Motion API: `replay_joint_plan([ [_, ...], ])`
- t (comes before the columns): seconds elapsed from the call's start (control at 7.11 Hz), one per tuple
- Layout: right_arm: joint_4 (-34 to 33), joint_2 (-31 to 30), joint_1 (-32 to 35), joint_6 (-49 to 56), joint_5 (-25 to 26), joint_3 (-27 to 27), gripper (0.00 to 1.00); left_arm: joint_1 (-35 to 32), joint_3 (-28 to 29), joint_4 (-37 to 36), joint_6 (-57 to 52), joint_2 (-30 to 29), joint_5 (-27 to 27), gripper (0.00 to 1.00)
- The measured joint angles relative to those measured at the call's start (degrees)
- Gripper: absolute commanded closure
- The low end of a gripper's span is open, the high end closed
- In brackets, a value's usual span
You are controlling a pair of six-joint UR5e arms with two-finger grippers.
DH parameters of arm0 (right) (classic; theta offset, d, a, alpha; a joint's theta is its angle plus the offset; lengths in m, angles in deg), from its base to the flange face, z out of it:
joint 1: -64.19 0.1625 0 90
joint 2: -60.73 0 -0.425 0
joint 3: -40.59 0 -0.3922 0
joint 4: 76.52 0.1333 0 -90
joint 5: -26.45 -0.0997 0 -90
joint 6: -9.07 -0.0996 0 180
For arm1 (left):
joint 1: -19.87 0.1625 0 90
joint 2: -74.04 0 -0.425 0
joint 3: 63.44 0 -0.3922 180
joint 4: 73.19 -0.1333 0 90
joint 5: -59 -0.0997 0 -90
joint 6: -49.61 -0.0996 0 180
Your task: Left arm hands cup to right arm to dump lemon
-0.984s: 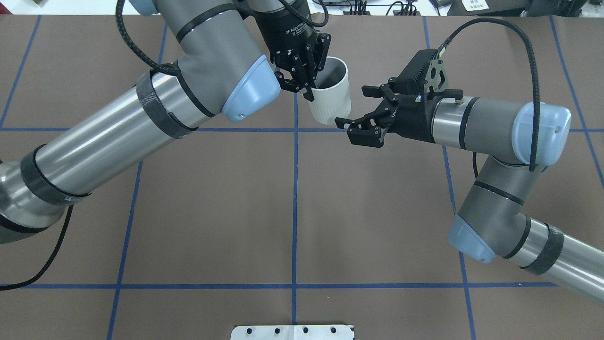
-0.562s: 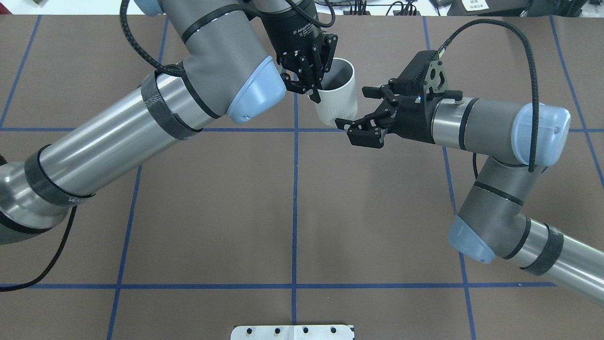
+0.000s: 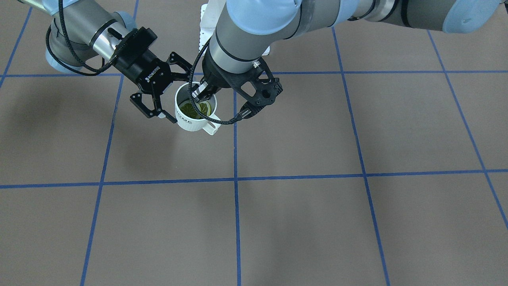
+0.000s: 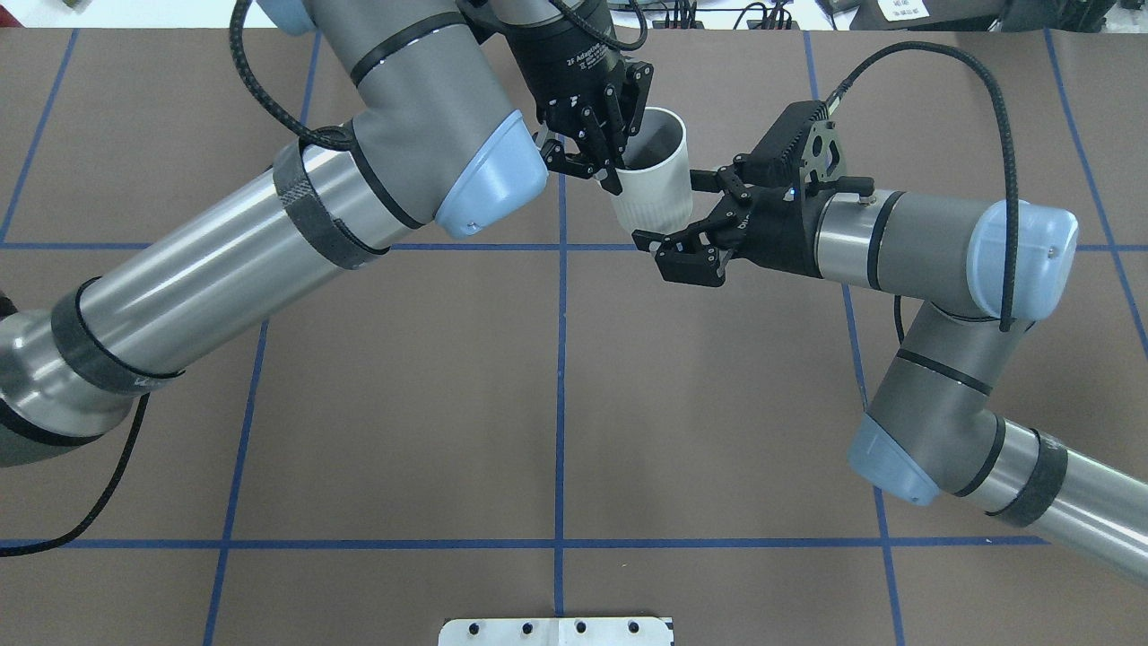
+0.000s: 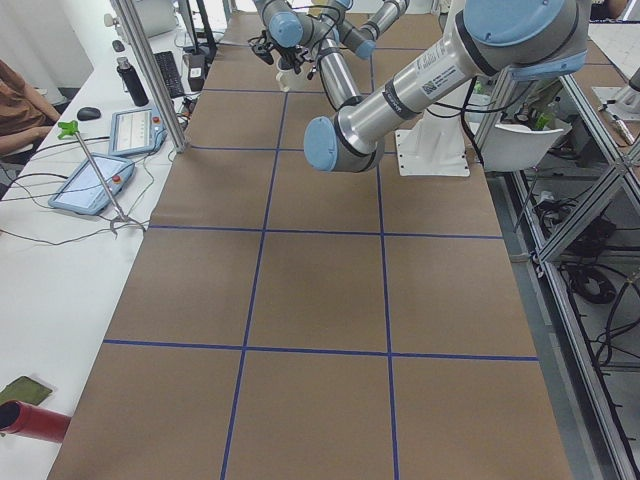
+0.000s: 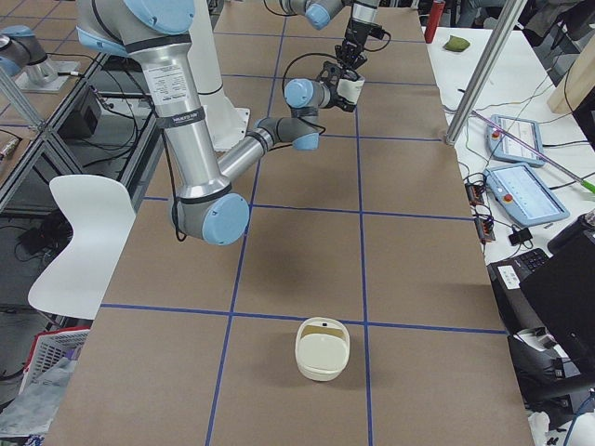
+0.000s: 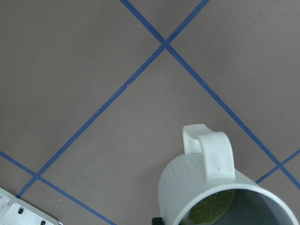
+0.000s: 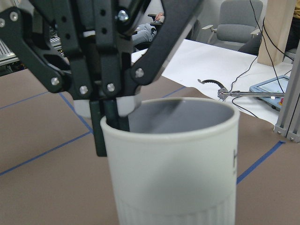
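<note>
The white cup [image 4: 653, 179] hangs above the brown table, held by its rim. My left gripper [image 4: 599, 157] is shut on the rim, one finger inside the cup and one outside; the right wrist view shows those fingers [image 8: 105, 122] on the cup [image 8: 173, 159]. Yellow-green lemon slices [image 3: 196, 108] lie inside the cup [image 3: 190, 119]; one [image 7: 211, 208] shows in the left wrist view below the handle [image 7: 211, 150]. My right gripper [image 3: 177, 97], lettered ROBOTIQ, is open, its jaws on either side of the cup's body, close to it. It also shows overhead [image 4: 673, 211].
A white basket [image 6: 322, 348] stands on the table far from the arms, towards the right-hand end. A white mounting plate [image 4: 556, 631] lies at the near table edge. Tablets [image 6: 521, 139] and cables lie on the side bench. Blue tape lines [image 4: 560, 386] cross the table.
My left arm has carried the cup to the right, in between the right gripper's open jaws. The right gripper has shifted slightly towards it and stays open.
</note>
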Motion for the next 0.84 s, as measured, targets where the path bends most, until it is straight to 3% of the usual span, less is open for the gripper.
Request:
replay_joint_plan([
  [0.84, 0.02, 0.07, -0.38, 0.08, 0.95, -0.23, 0.02, 1.56, -0.15, 0.21, 0.26, 0.00, 0.52, 1.00],
])
